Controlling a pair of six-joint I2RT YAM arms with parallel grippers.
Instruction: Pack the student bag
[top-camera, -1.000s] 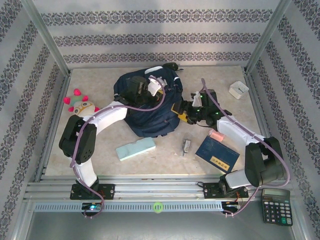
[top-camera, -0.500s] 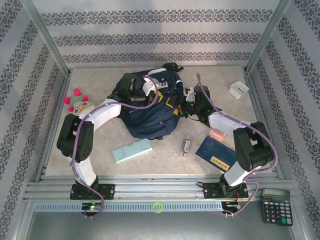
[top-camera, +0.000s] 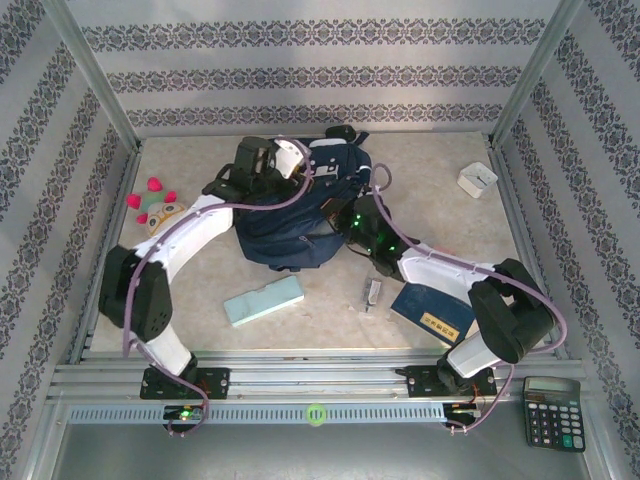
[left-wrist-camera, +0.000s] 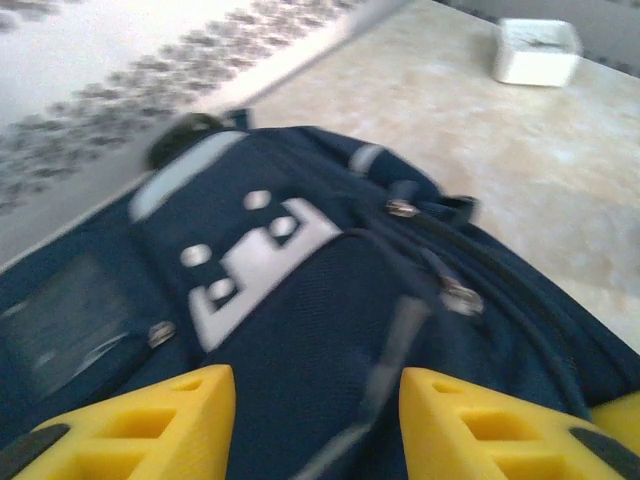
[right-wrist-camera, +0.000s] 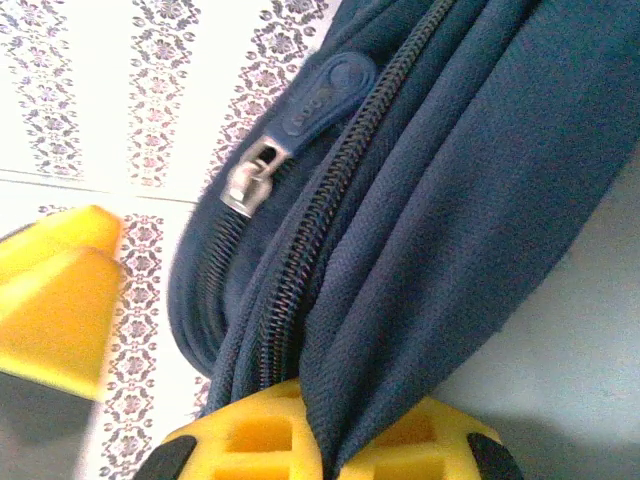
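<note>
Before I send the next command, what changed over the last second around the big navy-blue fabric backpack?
The right gripper moved left to the navy-blue fabric backpack's right edge and shut on a fold of it beside a zipper. The left gripper opened and drew back-left over the bag's top. The backpack shifted slightly rearward. The teal rectangular case shifted slightly left and toward the front; the dark blue book and small white box stayed put.

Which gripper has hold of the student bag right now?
The right gripper: its jaws are shut on a fold of the student bag beside the zipper. The left gripper hovers open over the bag's top, gripping nothing.
</note>
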